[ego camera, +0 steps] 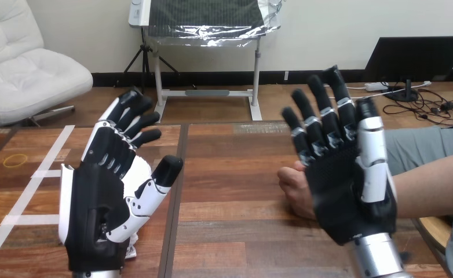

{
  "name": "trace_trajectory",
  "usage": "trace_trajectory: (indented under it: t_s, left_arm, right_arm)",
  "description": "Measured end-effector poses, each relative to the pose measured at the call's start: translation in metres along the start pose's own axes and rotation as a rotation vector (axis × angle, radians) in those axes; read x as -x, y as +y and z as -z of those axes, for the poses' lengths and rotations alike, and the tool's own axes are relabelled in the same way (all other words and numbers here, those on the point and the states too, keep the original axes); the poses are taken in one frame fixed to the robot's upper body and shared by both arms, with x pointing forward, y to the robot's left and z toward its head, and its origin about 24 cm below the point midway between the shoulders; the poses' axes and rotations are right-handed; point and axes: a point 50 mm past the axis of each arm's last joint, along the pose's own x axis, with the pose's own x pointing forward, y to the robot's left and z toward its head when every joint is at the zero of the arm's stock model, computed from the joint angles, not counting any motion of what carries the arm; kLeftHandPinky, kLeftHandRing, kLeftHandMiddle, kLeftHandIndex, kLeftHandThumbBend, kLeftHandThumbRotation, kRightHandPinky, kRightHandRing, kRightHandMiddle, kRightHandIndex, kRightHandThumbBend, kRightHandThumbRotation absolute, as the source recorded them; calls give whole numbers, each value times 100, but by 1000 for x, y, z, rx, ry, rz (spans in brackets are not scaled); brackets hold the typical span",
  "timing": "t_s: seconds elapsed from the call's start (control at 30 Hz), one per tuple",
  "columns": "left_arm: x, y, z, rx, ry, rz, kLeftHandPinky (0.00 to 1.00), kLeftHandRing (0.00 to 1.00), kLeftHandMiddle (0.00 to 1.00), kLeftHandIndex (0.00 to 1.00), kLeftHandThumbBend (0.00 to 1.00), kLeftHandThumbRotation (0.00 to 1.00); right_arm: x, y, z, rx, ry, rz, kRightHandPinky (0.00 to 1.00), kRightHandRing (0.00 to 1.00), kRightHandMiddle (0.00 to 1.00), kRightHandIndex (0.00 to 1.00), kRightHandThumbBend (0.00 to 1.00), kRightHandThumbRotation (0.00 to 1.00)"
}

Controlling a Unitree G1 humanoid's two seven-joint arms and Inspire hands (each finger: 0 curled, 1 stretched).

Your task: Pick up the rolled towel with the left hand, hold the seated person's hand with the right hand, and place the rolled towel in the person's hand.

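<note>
**Person's hand (292, 186) beside my right robot hand (346, 194)**

It lay on the desk (230, 174), poking out left of that open, empty robot hand; my left robot hand (99, 197), open too, was well apart; a white bit (132, 252) under it was maybe the towel.

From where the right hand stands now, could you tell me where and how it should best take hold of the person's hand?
Probably across the back of the person's hand, behind the knuckles, coming down from above. It lies low on the table with fingers curled, reaching in from the right, so little would slip underneath. The right hand is open, upright before it.
</note>
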Motion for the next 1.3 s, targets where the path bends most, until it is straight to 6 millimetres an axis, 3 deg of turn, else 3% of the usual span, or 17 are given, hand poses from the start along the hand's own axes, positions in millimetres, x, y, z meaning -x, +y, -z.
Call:
trace_trajectory:
  t_s: [0.3, 0.57, 0.9, 1.3]
  left_arm:
    - [0, 0, 0, -32, 3, -14, 83, 89, 90, 89, 75, 39]
    - [0, 1, 1, -63, 10, -32, 83, 89, 90, 89, 75, 38]
    - [1, 3, 4, -111, 48, -65, 84, 90, 90, 89, 75, 37]
    - [1, 4, 7, -117, 73, -89, 84, 90, 90, 89, 75, 31]
  right_arm:
    - [3, -4, -6, 308, -7, 37, 100, 100, 100, 100, 58, 31]
    - [7, -5, -11, 587, -12, 37, 100, 100, 100, 100, 66, 14]
    - [9, 1, -17, 887, -68, -24, 100, 100, 100, 100, 71, 6]
    - [8, 12, -20, 949, -109, -69, 100, 100, 100, 100, 72, 0]
